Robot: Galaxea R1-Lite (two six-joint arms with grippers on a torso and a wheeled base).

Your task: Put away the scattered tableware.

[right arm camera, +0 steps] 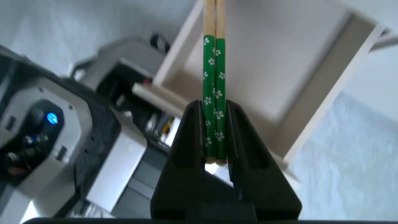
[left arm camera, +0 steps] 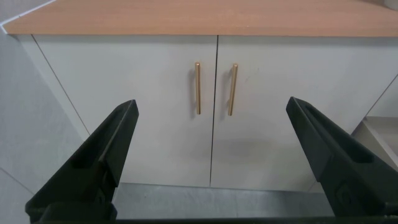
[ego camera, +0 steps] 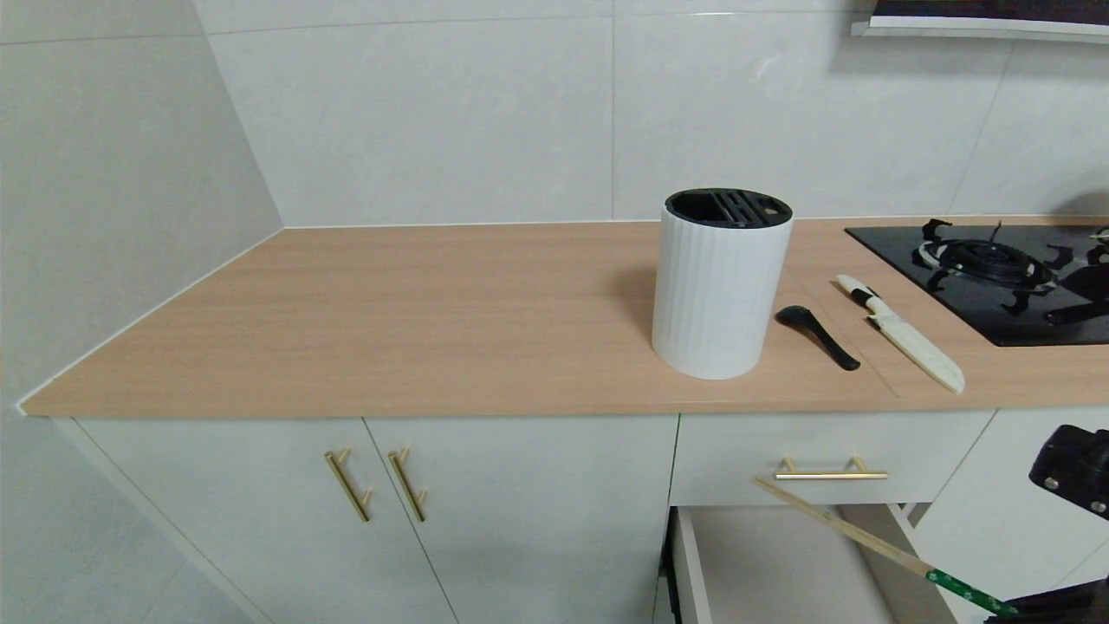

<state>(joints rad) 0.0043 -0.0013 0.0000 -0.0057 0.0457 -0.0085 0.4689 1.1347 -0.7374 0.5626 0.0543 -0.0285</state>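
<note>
Counter (ego camera: pixel 390 329): bears ribbed holder (ego camera: pixel 715 295), knife (ego camera: pixel 905 334), black spoon (ego camera: pixel 819 336) at right.
Drawer (ego camera: pixel 780 572): open below, near right.
Chopsticks (ego camera: pixel 866 535): likely light, stiff, slippery pair over the drawer; best held at green ends.
Right gripper (right arm camera: pixel 216 149): clamped on those ends.
Left gripper (left arm camera: pixel 211 106): spread wide, empty.

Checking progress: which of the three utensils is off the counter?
The green-ended chopsticks, clamped in the jaws of the right gripper above the open drawer. The black spoon and the white knife lie on the counter.
</note>
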